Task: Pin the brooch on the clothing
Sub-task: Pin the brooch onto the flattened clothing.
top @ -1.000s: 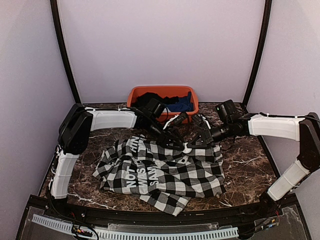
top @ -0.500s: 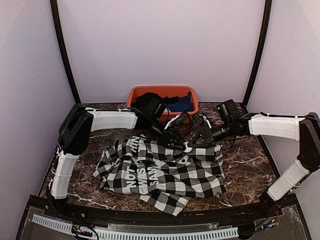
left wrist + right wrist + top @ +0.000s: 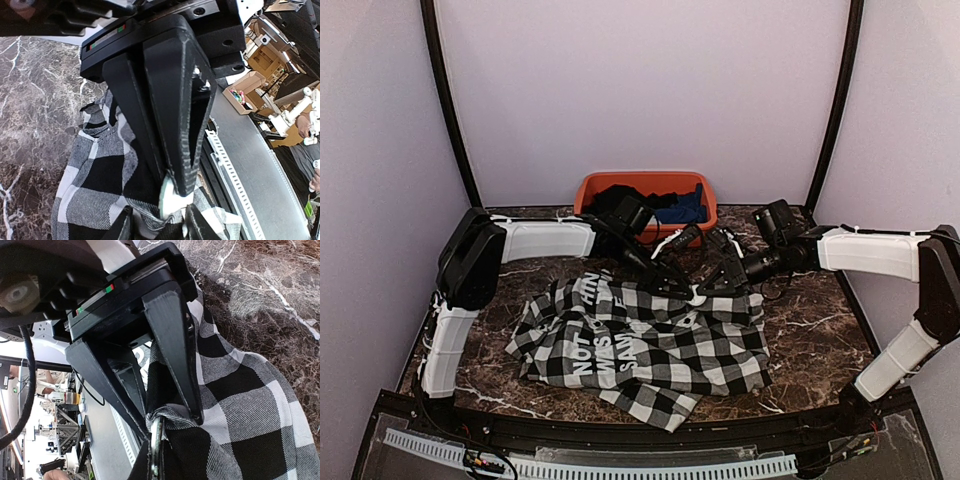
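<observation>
Dark marbled bench (image 3: 820,330) inside pale walls, left gripper (image 3: 176,185) clamped on a white round brooch (image 3: 167,198), right gripper (image 3: 172,422) just beside it pinching a fold of the checked clothing (image 3: 650,350), clothing spread across frame centre, brooch at its upper edge, orange bin (image 3: 588,190) at top centre.

Overhead, the small round white brooch (image 3: 697,296) is just a speck to me. My left wrist camera shows it edge-on, half covered by the left gripper (image 3: 177,191), and I cannot make out its pin. The black-and-white checked shirt (image 3: 650,345) has its white lettering partly folded under, so I cannot read it whole.
</observation>
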